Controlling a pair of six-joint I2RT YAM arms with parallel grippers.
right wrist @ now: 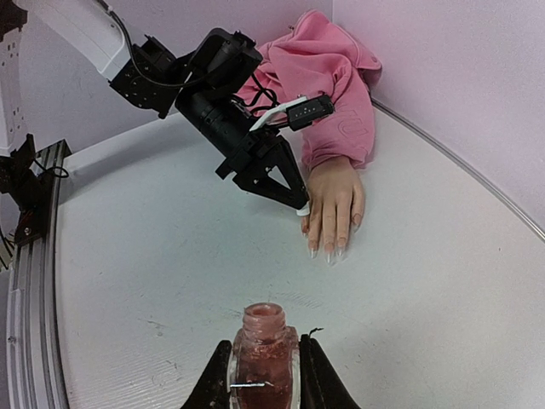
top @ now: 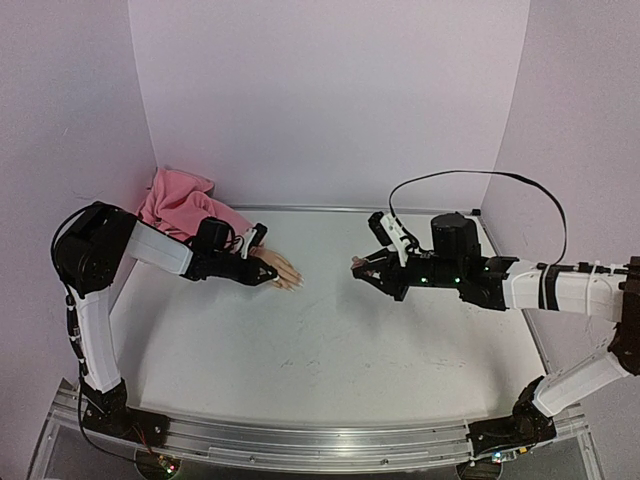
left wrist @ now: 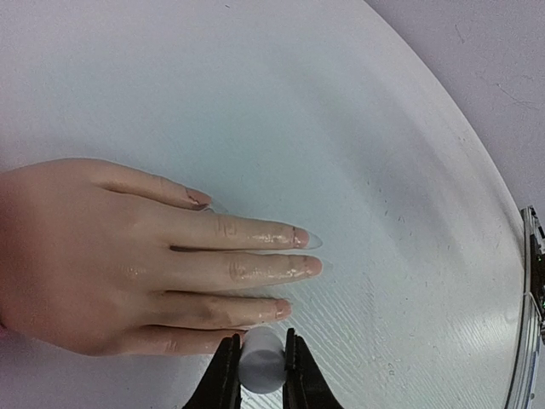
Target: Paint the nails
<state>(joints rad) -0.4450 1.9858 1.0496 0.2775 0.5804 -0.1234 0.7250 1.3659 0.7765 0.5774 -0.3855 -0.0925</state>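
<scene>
The flesh-coloured mannequin hand (top: 277, 270) lies flat on the white table, its pink sleeve (top: 180, 205) at the back left corner. Its long pale nails (left wrist: 300, 238) point right in the left wrist view and towards the camera in the right wrist view (right wrist: 329, 253). My left gripper (left wrist: 260, 354) is shut on the white polish cap (left wrist: 261, 365), held right over the little finger, whose tip it hides. Any brush below the cap is hidden. My right gripper (right wrist: 264, 366) is shut on the open pinkish polish bottle (right wrist: 264, 349), held apart from the hand, right of centre (top: 362, 268).
Pale walls close the table at the back and both sides. A metal rail (top: 320, 440) runs along the near edge. A black cable (top: 470, 178) loops above the right arm. The left arm (right wrist: 213, 94) reaches in in front of the sleeve.
</scene>
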